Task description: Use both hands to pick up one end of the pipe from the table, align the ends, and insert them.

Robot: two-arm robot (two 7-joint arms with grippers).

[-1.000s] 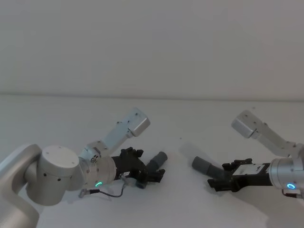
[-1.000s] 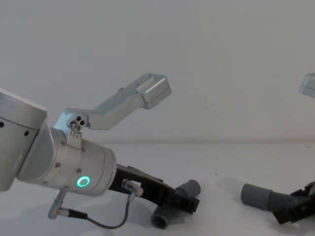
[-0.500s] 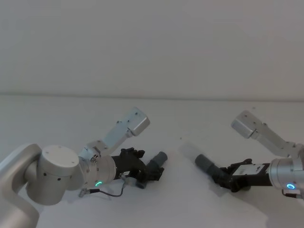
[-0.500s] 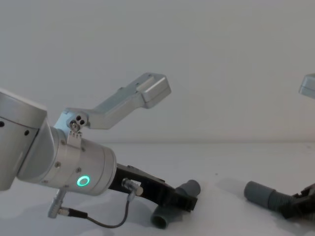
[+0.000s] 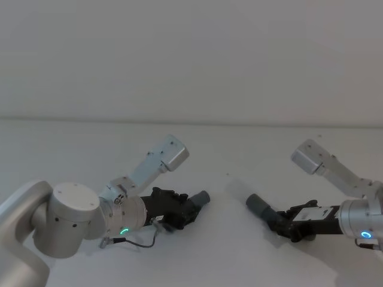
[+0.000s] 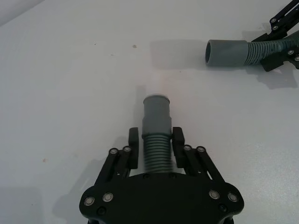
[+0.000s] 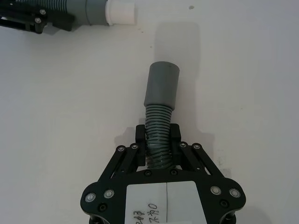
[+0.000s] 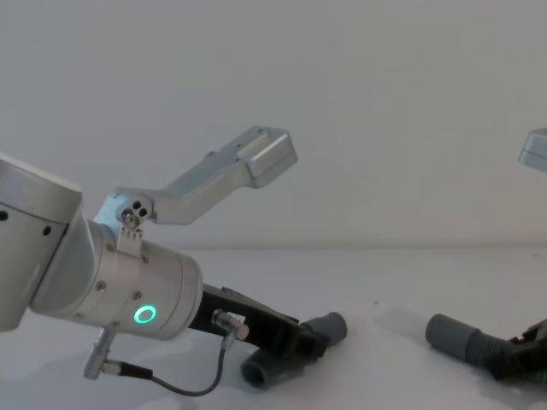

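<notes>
saw the white table [image 5: 227, 263] spread flat under both arms. found the thick silver left arm [image 5: 72, 224], green ring light [image 5: 124, 231] lit, at 8 o'clock in the head view, reaching toward 3 o'clock. found the right arm [image 5: 359, 218] at 4 o'clock, reaching toward 9 o'clock. caught the left gripper [image 6: 155, 140] clamped on the ribbed part of the elbow tube [image 6: 155, 156], fingers [image 6: 133, 148] pressed to either side. caught the right gripper [image 7: 158, 135] clamped likewise on the ribbed hose [image 7: 158, 149]. placed the elbow tube at 6 o'clock in the head view, the hose at 3 o'clock of it, well apart, bare table between. noted the smooth hose cuff [image 7: 162, 86] aimed toward 10 o'clock and the elbow cuff [image 6: 156, 114] toward 2 o'clock, tilted upward in the chest view. spotted the whitish tip [image 7: 122, 11] capping the elbow cuff.
</notes>
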